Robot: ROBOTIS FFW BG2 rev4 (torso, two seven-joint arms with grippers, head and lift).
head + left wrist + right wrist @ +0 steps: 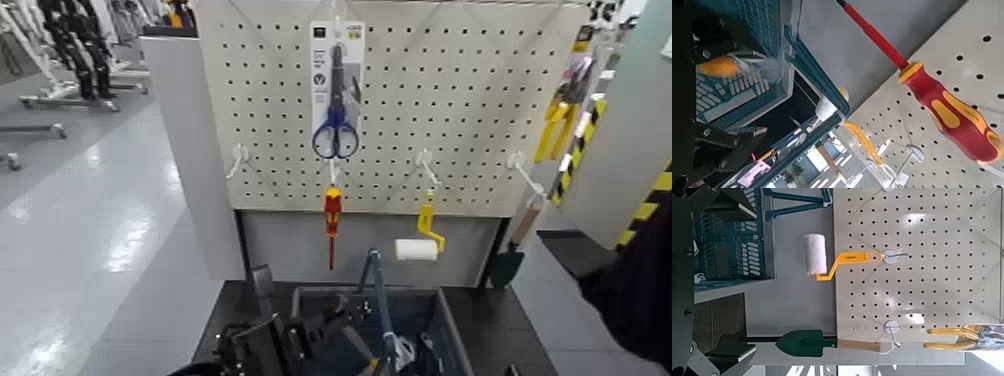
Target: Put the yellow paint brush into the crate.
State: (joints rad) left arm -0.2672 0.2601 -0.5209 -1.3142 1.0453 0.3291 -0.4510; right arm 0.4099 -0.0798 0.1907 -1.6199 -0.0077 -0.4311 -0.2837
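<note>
Grey floor flanks pegboard, left end effector half open above the crate, right end effector wide facing pegboard.

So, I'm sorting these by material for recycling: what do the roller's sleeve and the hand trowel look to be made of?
Roller sleeve: probably soft fabric or foam, matte; its white surface looks slightly fuzzy.
Hand trowel: blade likely painted metal, judging by its even dark green coat, though plastic is possible; handle apparently bare wood, pale tan.
</note>
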